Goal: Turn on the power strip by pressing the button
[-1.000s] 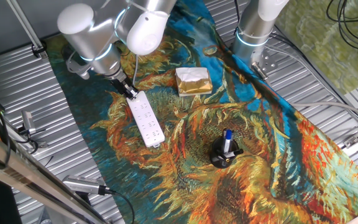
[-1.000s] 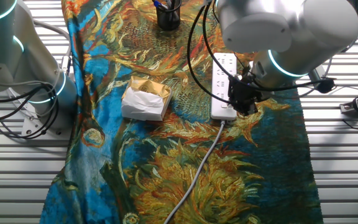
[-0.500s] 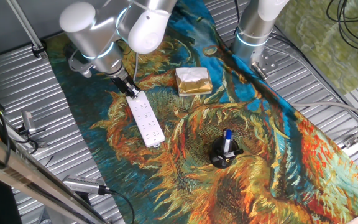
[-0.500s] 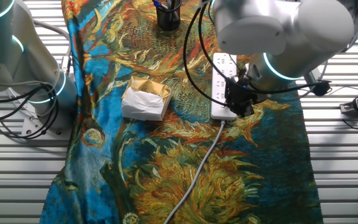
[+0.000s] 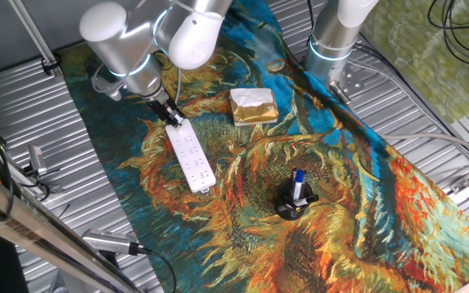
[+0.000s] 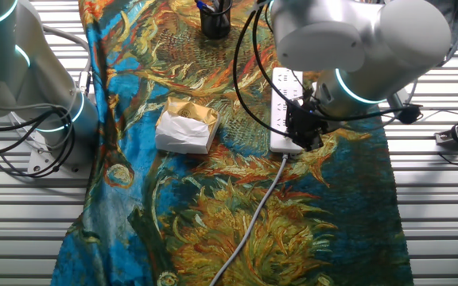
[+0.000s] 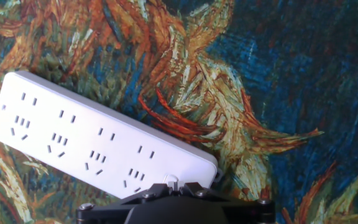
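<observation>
The white power strip (image 5: 190,155) lies flat on the painted cloth, its cable end towards the back left. It also shows in the other fixed view (image 6: 285,95) and in the hand view (image 7: 92,137). My gripper (image 5: 173,120) points down at the strip's cable end, also seen in the other fixed view (image 6: 304,135). In the hand view my gripper (image 7: 173,186) is shut, its dark fingertips together over a small round button mark at the strip's near edge. I cannot tell whether they touch the strip.
A gold foil packet (image 5: 253,106) lies right of the strip, seen with white wrap in the other fixed view (image 6: 186,125). A black pen holder (image 5: 293,199) stands further along. The grey cable (image 6: 253,214) runs off the strip. A second arm's base (image 5: 332,41) stands at the back.
My gripper has shifted slightly along the strip's cable end. The strip and the other things have not moved.
</observation>
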### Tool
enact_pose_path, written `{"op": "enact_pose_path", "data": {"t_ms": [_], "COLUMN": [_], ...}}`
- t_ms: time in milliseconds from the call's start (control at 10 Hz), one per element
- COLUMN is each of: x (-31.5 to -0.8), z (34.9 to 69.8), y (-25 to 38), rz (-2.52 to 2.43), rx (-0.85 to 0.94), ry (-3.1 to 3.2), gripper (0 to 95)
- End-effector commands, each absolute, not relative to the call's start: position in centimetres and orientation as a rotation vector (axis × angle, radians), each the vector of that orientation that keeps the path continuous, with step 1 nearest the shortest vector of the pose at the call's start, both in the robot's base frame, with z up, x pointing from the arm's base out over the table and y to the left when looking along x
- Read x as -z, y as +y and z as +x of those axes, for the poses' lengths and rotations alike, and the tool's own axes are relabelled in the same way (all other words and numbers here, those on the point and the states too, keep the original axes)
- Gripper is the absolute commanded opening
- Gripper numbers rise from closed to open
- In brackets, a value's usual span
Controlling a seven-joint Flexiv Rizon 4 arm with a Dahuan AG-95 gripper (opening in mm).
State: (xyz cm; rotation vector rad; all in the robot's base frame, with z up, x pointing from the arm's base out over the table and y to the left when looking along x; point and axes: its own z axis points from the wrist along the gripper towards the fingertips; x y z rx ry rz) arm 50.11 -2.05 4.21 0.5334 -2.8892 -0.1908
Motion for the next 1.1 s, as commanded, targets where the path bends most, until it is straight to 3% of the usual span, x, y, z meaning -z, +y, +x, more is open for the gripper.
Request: {"op": "enact_pose_path", "data": {"t_ms": [100, 1100], "x": [-4.19, -3.89], "z": [50.13, 50.22], "y": [-2.04, -1.57], "rz": [0.531, 0.515], "rx": [0.187, 0.215], "ry": [-2.89, -2.892], "gripper": [0.0, 0.0]}}
